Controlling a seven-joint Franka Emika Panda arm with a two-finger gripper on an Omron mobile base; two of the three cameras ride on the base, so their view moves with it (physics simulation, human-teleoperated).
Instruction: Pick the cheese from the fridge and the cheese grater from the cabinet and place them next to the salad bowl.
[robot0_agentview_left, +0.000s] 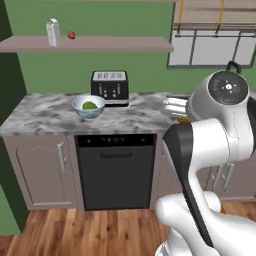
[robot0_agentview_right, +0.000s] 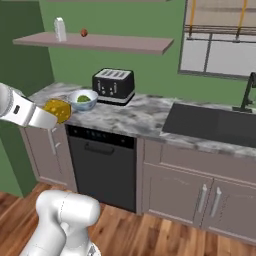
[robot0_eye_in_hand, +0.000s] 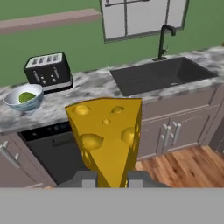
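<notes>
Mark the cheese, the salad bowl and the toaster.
cheese (robot0_eye_in_hand: 109, 138): hand view, middle of its holed front face.
salad bowl (robot0_agentview_left: 88, 111): left base view, outer wall below the salad.
toaster (robot0_agentview_right: 114, 86): right base view, its dark front side.

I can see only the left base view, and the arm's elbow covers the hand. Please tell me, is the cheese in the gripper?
Observer: Yes. In the hand view the gripper is shut on the cheese, the wedge standing up between its fingertips.
Operator: Where is the cheese compared with the salad bowl?
Observer: In the right base view it hangs at the counter's front edge, just left of the salad bowl and not touching it.
Operator: What is to the right of the toaster?
Observer: A dark sink set in the counter, with a black faucet behind it, well clear of the toaster.
</notes>
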